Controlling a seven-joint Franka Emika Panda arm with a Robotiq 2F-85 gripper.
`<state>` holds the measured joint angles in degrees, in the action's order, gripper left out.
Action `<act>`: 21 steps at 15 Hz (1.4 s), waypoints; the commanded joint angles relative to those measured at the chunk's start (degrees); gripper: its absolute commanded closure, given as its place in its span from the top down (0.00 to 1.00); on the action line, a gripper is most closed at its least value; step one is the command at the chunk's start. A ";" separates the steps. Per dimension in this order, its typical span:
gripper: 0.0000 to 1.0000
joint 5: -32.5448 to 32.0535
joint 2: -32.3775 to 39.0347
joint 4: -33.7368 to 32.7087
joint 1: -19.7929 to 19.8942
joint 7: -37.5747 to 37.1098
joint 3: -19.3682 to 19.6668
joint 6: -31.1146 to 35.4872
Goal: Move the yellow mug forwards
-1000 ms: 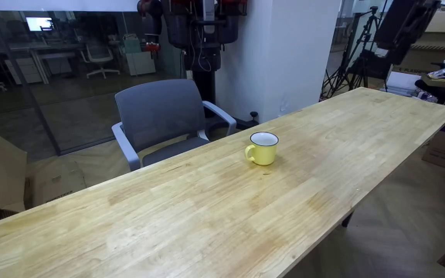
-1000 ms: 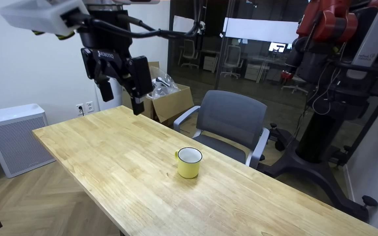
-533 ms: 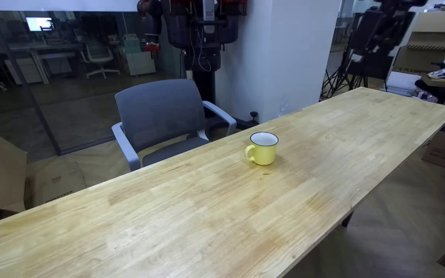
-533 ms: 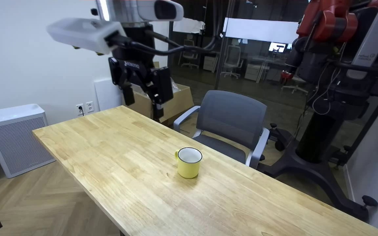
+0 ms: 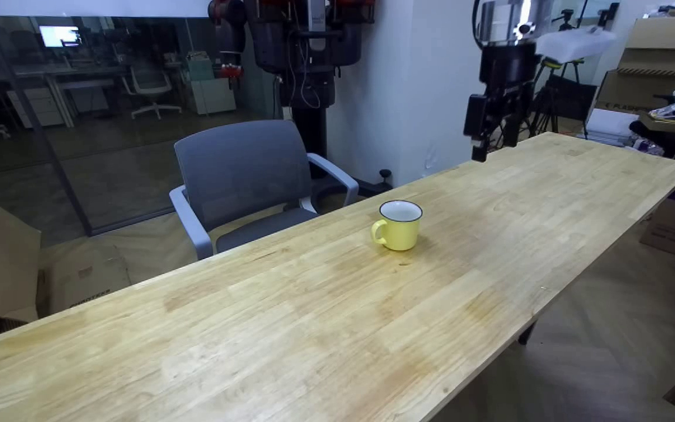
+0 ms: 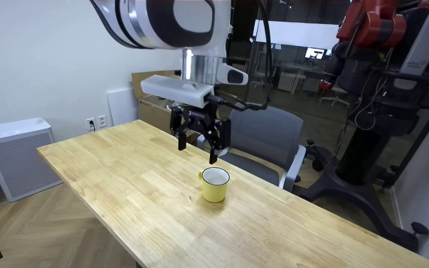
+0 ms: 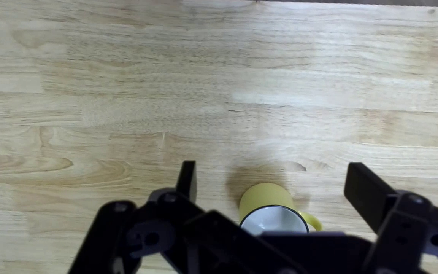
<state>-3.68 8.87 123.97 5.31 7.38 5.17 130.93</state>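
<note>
One two-finger Robotiq gripper [image 6: 197, 152], black, pointing down in the air over the wooden table [image 6: 125, 167]: fingers [image 7: 191, 184] spread wide, their gap showing broader than the yellow mug [image 7: 266, 199] in the wrist view; tips apart from the mug.

Mug, dark-rimmed, white inside: upright on the table, nearer the long edge beside the grey mesh office chair [image 6: 266, 137]; low in the wrist view, showing between the fingers.

Hidden, cropped or unclear:
- Mug's mouth: part covered in the wrist view by the gripper's dark, blurred linkage, itself cut by the lower border.
- Loop handle [image 6: 200, 176]: in an exterior view, only a sliver beside the mug's body.
- Fingers [image 5: 479, 152]: in an exterior view, black before dark clutter, spacing hard to judge.
- Panda arm [image 6: 184, 22]: cut off at the top in both exterior views.
- Baxter robot [image 6: 382, 119]: cropped at the top in both exterior views.
- Chair back [image 6: 270, 126]: partly behind the gripper in an exterior view.
</note>
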 commanded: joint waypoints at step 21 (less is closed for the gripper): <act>1.00 6.66 28.07 -21.73 1.25 -4.63 -0.31 10.49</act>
<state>4.46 32.63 107.16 6.40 4.15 4.81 144.10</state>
